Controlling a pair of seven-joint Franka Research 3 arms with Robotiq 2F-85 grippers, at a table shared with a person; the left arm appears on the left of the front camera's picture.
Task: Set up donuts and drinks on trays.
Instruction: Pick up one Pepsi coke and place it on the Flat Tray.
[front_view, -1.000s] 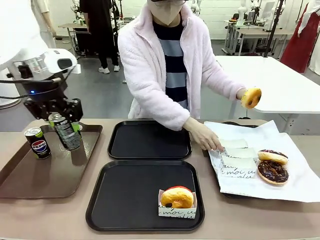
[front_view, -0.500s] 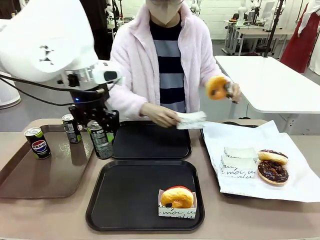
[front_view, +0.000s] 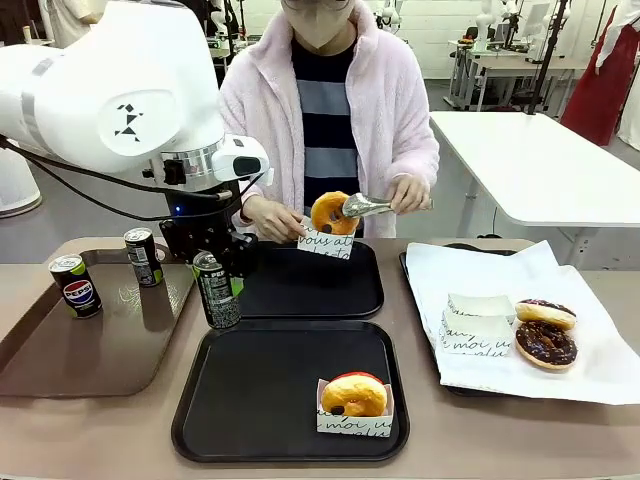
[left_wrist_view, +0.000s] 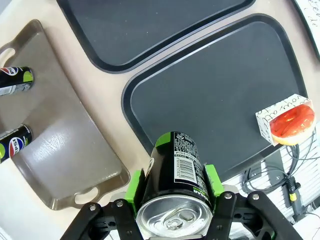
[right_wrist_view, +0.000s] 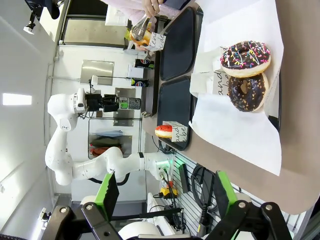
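My left gripper (front_view: 215, 272) is shut on a slim dark can (front_view: 219, 305), held upright just above the far left corner of the near black tray (front_view: 260, 400). In the left wrist view, green pads (left_wrist_view: 134, 187) clamp the can (left_wrist_view: 181, 160) over that tray (left_wrist_view: 215, 85). A glazed donut (front_view: 353, 395) in a white sleeve sits at the tray's front right. The person lowers another donut (front_view: 330, 212) with tongs into a sleeve (front_view: 326, 243) over the far black tray (front_view: 300, 290). My right gripper (right_wrist_view: 166, 195) is open and holds nothing.
A brown tray (front_view: 90, 350) at the left holds two cans (front_view: 76, 285) (front_view: 142, 257). At the right, a paper-lined tray (front_view: 500, 375) carries two chocolate donuts (front_view: 545, 343) and folded sleeves (front_view: 478, 322). Bare table runs along the front edge.
My left arm carried the can rightward from over the brown tray to the near black tray's corner. The person brought the donut in tongs across to the sleeve.
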